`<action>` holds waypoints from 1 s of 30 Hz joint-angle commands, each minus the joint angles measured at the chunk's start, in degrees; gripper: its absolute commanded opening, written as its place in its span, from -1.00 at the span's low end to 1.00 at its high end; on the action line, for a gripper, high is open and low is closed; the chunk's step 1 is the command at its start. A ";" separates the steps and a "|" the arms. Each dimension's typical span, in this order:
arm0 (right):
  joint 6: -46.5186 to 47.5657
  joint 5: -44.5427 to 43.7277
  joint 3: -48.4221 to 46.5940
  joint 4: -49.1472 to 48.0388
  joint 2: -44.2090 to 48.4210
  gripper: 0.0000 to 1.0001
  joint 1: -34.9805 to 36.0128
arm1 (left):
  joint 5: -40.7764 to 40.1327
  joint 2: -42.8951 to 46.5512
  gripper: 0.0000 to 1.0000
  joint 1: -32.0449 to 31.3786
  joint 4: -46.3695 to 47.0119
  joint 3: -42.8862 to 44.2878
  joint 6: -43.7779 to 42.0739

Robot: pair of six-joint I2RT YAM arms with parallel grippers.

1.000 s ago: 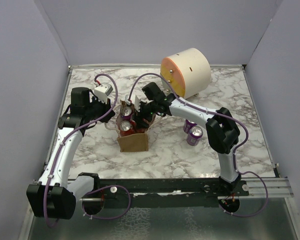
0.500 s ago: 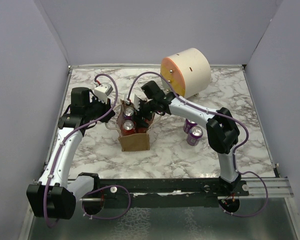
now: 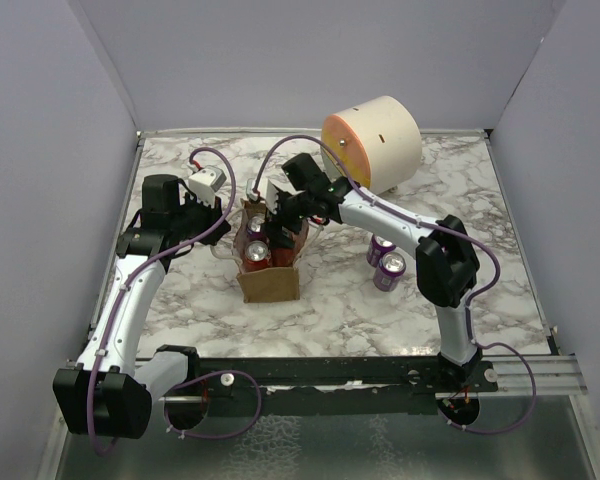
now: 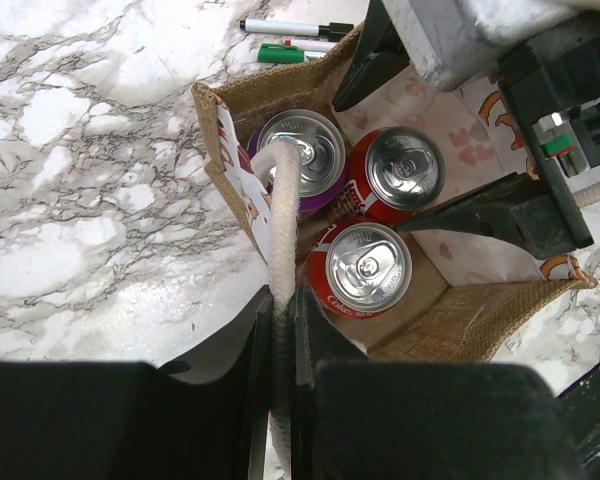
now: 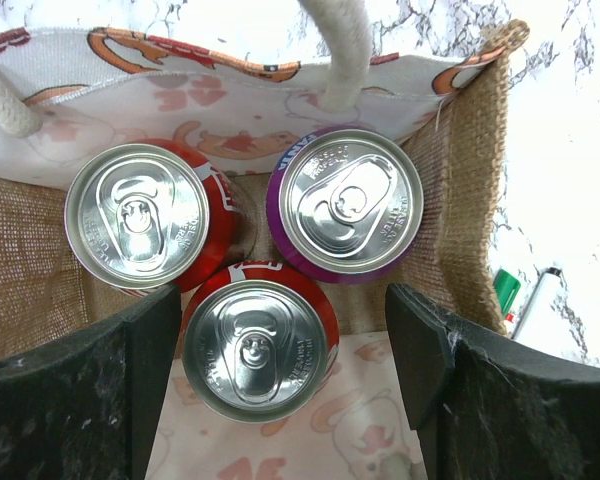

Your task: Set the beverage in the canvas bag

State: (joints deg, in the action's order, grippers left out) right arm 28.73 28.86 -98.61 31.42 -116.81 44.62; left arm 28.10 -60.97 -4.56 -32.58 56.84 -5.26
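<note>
The tan canvas bag (image 3: 268, 281) stands upright left of the table's middle. It holds a purple can (image 5: 352, 205) and two red cans (image 5: 137, 218) (image 5: 255, 348), all upright. My left gripper (image 4: 280, 335) is shut on the bag's white rope handle (image 4: 283, 210) at the bag's left side (image 3: 232, 222). My right gripper (image 5: 280, 370) is open just above the bag's mouth (image 3: 283, 215). Its fingers (image 5: 435, 360) stand on either side of the nearer red can with a gap on the right. The three cans also show in the left wrist view (image 4: 368, 268).
Two purple cans (image 3: 385, 262) stand on the marble right of the bag. A large cream-and-orange drum (image 3: 372, 145) lies at the back. A black marker (image 4: 290, 27) and a green marker (image 4: 280, 52) lie beside the bag's far side.
My right gripper has lifted up and back from inside the bag, leaving a red can standing there. The bag has shifted slightly. The left gripper keeps its hold on the handle.
</note>
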 commanded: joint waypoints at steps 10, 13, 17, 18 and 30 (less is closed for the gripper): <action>-2.42 2.44 -3.59 1.31 6.35 0.58 -0.24 | 1.30 -0.25 -1.00 0.25 0.37 0.00 0.53; -3.21 2.86 -2.58 0.43 8.78 0.56 -0.24 | 0.74 -0.70 -1.00 0.25 0.23 0.48 1.23; -3.91 3.07 -0.74 -0.37 12.05 0.54 -0.24 | 0.48 -1.15 -1.00 0.25 0.13 1.00 1.66; -4.01 2.75 -0.12 -0.53 12.87 0.53 -0.28 | 0.46 -1.05 -1.00 0.25 0.19 0.94 1.65; -1.37 -1.85 12.79 -3.76 28.88 0.53 -2.68 | 1.35 -0.14 -1.00 0.25 1.64 -0.34 0.87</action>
State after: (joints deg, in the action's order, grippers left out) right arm 25.78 28.93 -88.99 29.76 -94.50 43.38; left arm 28.14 -61.80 -4.56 -31.81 56.84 -4.38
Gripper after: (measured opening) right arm 0.765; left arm 0.108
